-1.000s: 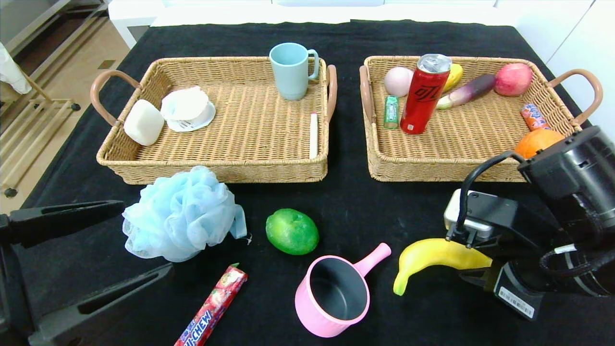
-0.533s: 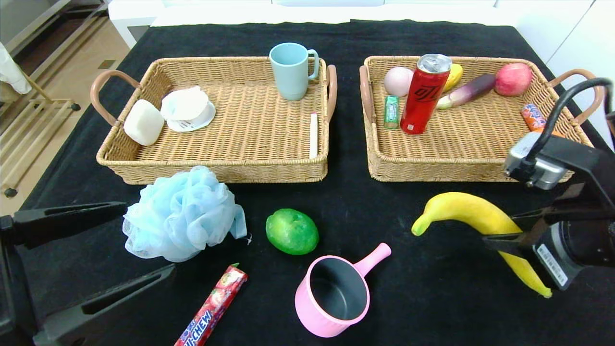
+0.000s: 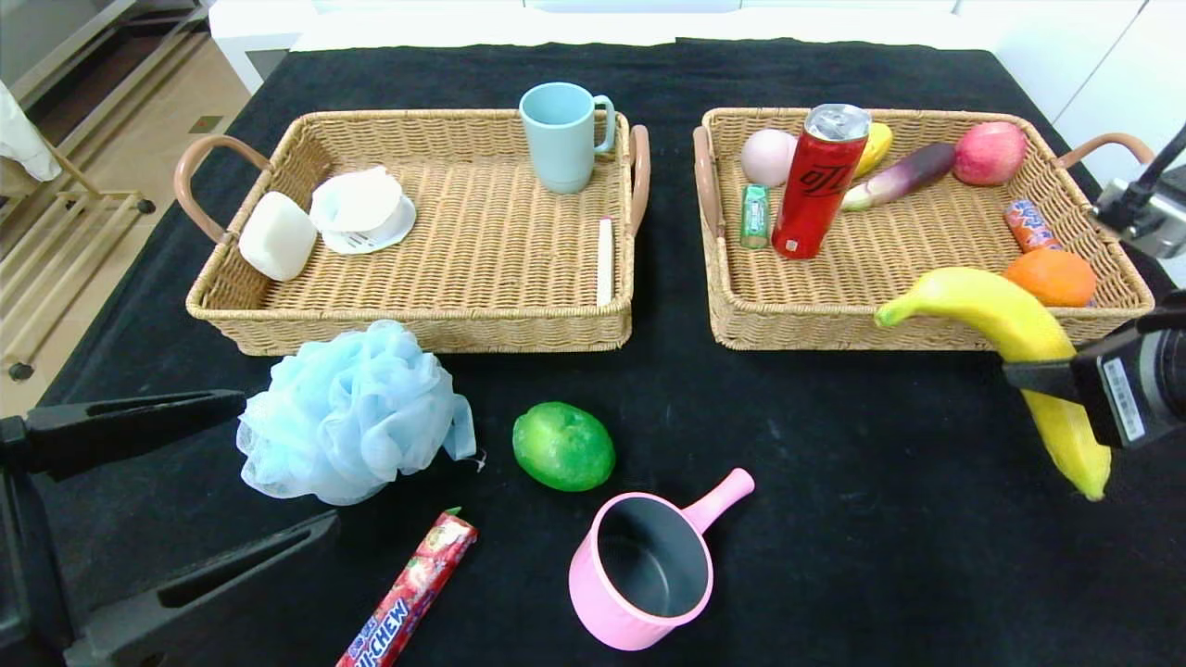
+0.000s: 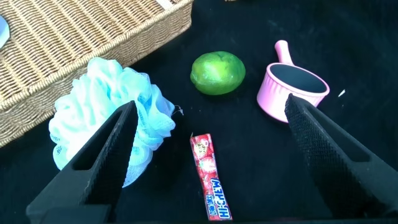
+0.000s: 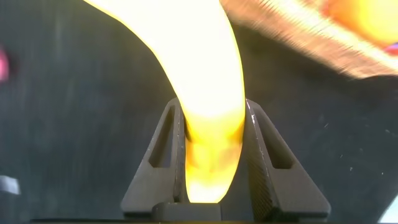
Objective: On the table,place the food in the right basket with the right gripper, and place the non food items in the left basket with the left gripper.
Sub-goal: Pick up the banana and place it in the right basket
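Two grippers show: nearest, at the left, the left gripper [image 3: 176,500] hangs with jaws spread wide beside the blue sponge [image 3: 347,412]. At the right, the right gripper [image 3: 1066,375] clamps the banana [image 3: 1010,324], lifted just before the near wall of the right basket [image 3: 834,329].

Candy stick wrapper [image 3: 410,593], red, on the black cloth near the pink pot: white letters "HI-CHEW" legible in the head view; the left wrist view [image 4: 211,179] shows the same lettering along its length. Red drink can [image 3: 819,180] standing in the right-hand basket: large black stylised characters down its side, not readable as words.
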Motion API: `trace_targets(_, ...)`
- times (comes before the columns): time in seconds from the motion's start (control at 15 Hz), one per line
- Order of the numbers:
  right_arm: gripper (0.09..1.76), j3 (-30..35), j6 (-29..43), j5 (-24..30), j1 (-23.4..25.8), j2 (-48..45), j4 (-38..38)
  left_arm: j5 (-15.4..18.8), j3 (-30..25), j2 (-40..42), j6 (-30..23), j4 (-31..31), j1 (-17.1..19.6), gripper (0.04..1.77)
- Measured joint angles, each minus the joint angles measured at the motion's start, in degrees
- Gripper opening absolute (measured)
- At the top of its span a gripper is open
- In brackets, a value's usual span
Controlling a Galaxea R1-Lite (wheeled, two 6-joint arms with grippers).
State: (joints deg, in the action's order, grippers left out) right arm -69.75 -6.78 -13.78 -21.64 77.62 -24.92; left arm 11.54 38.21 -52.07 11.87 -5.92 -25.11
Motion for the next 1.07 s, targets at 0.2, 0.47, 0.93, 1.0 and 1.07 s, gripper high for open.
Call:
trace_targets(0.2, 0.64, -2.8, 2.1, 0.0, 3.3, 2.5, 4.7, 0.1, -0.1, -0.1, 0.0, 0.0, 0.0, 1.72)
trace_targets(0.47, 0.64, -10.4, 7.2, -0.5, 6.0, 7.1, 6.4, 0.1, -0.1, -0.1, 0.0, 0.0, 0.0, 1.72)
trace_targets(0.93, 0.64, -20.2, 11.0, -2.8, 6.5, 13.2, 11.5, 0.1, -0.1, 0.0, 0.0, 0.0, 0.0, 1.72)
trace_targets(1.0, 0.64, -20.8, 11.1, -3.3, 6.5, 14.1, 13.4, 0.1, -0.1, 0.0, 0.0, 0.0, 0.0, 1.72)
trace_targets(1.07, 0.64, -21.0, 11.2, -3.9, 6.5, 14.9, 14.9, 0.1, -0.1, 0.0, 0.0, 0.0, 0.0, 1.72)
